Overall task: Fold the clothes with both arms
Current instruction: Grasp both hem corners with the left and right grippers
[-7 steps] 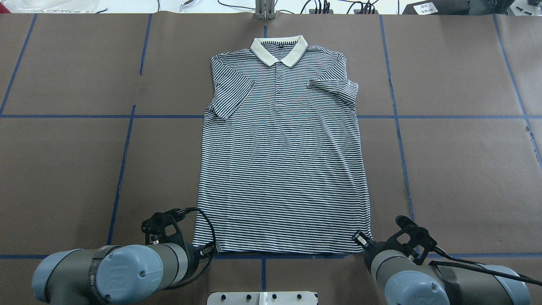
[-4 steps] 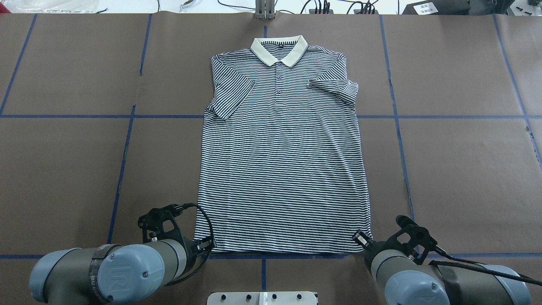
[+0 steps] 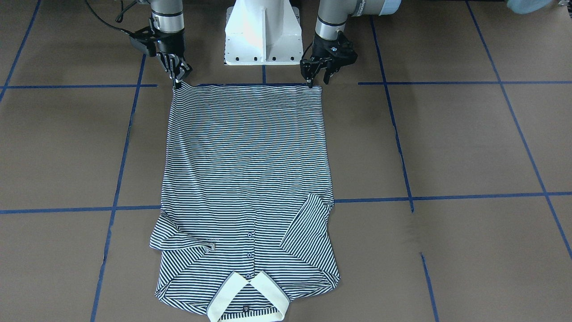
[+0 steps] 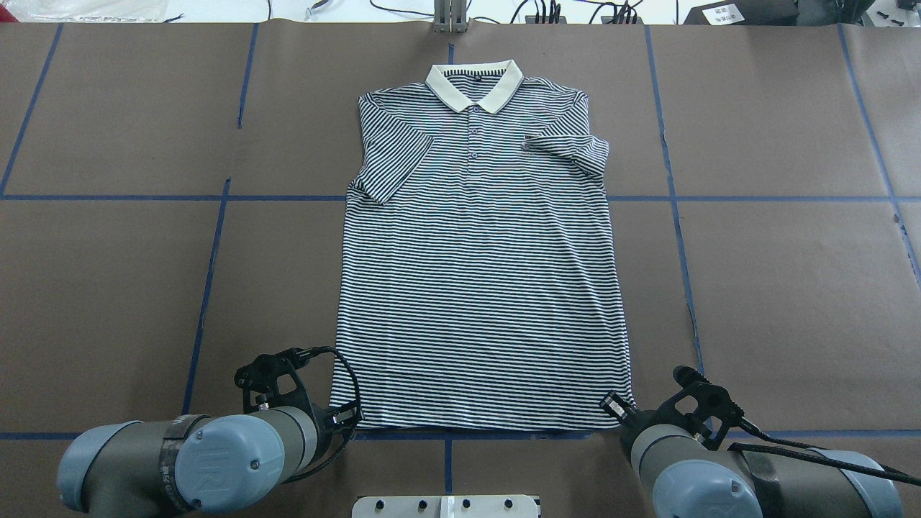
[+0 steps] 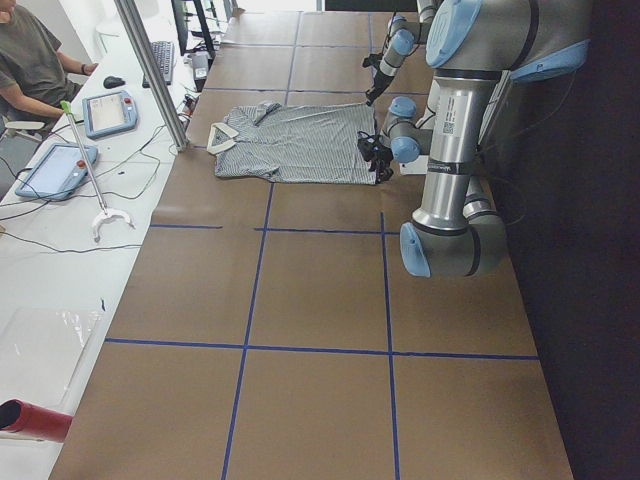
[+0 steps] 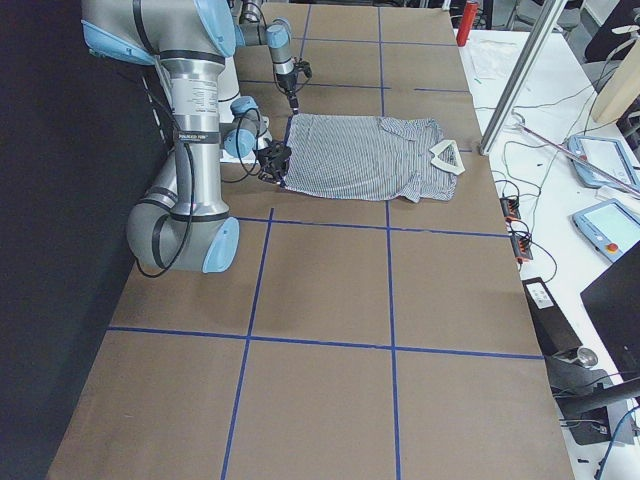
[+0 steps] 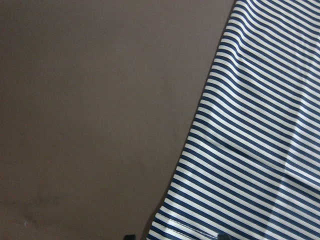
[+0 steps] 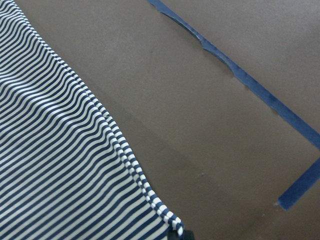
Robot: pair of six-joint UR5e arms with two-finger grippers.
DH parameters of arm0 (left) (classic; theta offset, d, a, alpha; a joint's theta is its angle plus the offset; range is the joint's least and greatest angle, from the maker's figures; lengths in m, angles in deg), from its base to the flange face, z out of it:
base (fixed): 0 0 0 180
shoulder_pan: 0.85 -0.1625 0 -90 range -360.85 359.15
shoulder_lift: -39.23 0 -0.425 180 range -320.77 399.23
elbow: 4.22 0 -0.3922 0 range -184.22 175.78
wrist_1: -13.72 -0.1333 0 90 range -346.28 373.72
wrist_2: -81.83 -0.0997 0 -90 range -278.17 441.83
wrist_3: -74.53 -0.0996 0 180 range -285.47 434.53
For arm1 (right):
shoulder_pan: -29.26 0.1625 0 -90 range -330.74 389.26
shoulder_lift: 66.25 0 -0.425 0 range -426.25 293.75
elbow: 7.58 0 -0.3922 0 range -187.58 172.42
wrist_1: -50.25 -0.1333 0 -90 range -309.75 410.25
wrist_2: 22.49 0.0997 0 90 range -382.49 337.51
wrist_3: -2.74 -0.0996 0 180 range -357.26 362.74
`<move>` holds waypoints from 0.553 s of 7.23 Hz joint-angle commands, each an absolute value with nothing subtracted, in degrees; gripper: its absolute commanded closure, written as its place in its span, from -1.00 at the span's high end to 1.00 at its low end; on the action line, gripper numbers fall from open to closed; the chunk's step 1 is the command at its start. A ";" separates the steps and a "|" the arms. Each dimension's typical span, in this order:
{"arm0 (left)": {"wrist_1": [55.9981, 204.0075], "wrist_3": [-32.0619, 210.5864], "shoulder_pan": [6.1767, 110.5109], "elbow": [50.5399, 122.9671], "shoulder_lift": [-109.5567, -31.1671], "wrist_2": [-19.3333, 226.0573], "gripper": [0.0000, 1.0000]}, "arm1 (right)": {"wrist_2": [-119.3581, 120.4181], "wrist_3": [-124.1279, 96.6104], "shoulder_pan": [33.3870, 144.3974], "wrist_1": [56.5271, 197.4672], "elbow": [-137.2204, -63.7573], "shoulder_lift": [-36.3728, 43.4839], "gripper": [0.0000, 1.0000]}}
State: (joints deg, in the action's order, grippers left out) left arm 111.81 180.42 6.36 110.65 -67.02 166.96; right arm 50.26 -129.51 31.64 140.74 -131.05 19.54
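The striped polo shirt [image 4: 475, 273] lies flat and face up on the brown table, cream collar [image 4: 475, 86] at the far end, both sleeves folded in over the chest. In the front-facing view my left gripper [image 3: 317, 82] stands open at the hem's corner on that view's right, a finger on each side. The left wrist view shows that corner [image 7: 170, 227] between two dark fingertips. My right gripper [image 3: 176, 84] is shut on the other hem corner. The right wrist view shows that corner [image 8: 170, 222] running into the finger.
The white pedestal base [image 3: 262, 36] stands just behind the hem between the two arms. Blue tape lines [image 4: 209, 288] cross the brown table cover. An operator [image 5: 30, 60] sits at a side desk with tablets, beyond a metal post [image 5: 150, 70].
My left arm has shifted slightly to the left and forward near the hem corner. The right arm and the shirt have not moved.
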 commanded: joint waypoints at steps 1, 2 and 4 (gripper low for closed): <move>111.81 180.35 6.44 110.04 -67.03 166.91 0.20 | 50.28 -129.53 31.63 140.78 -131.16 19.44 -1.00; 111.81 180.35 6.36 110.04 -67.03 166.99 0.18 | 50.19 -129.53 31.63 140.78 -131.16 19.44 -1.00; 111.81 180.35 6.27 109.43 -67.03 166.99 0.11 | 50.19 -129.53 31.63 140.78 -131.16 19.53 -1.00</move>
State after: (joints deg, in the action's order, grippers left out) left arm 111.81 180.35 6.31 109.73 -67.03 166.99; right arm 50.20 -129.53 31.64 140.78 -131.15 19.46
